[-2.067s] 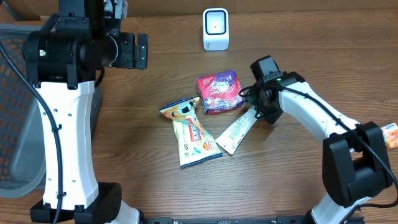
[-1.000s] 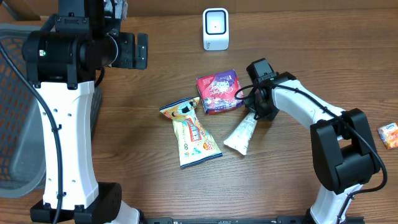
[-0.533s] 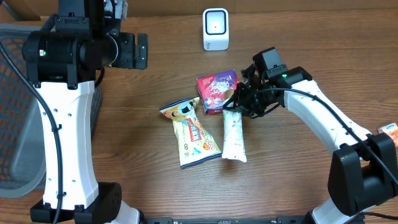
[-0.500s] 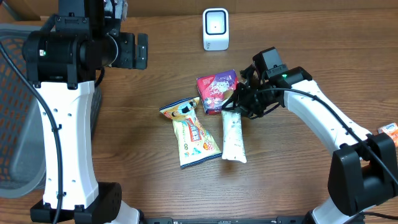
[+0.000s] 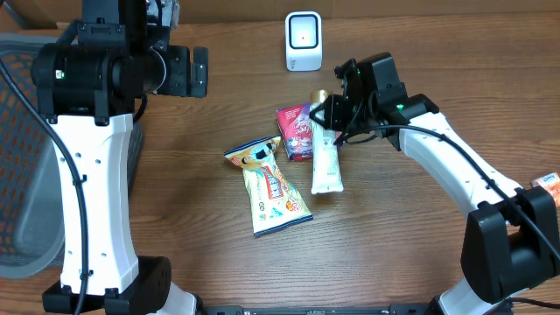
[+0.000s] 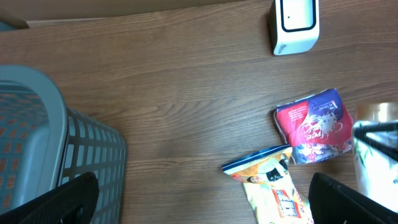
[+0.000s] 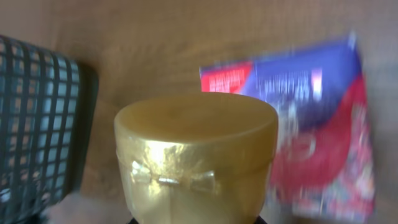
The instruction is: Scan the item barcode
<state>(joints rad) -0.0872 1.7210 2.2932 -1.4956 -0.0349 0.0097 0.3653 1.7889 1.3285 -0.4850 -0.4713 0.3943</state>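
Tube (image 5: 325,166) has swung far, toward scanner (image 5: 304,40); right gripper (image 5: 332,112) clamps its capped end (left gripper (image 5: 199,72) gapes, empty).

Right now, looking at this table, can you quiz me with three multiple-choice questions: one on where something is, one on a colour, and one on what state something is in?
1. Where does the scanner stand?
A. inside the basket
B. on the far side, on its own
C. under the yellow packet

2. What colour is the cap of the tube?
A. gold
B. green
C. black

3. What is the right gripper doing?
A. open, holding nothing
B. shut on the scanner
C. shut on the tube

Answers:
1 B: the overhead view shows it upright and apart from everything else.
2 A: the right wrist view shows a shiny gold cap close up.
3 C: the overhead view shows the tube pinched in it near the cap end.
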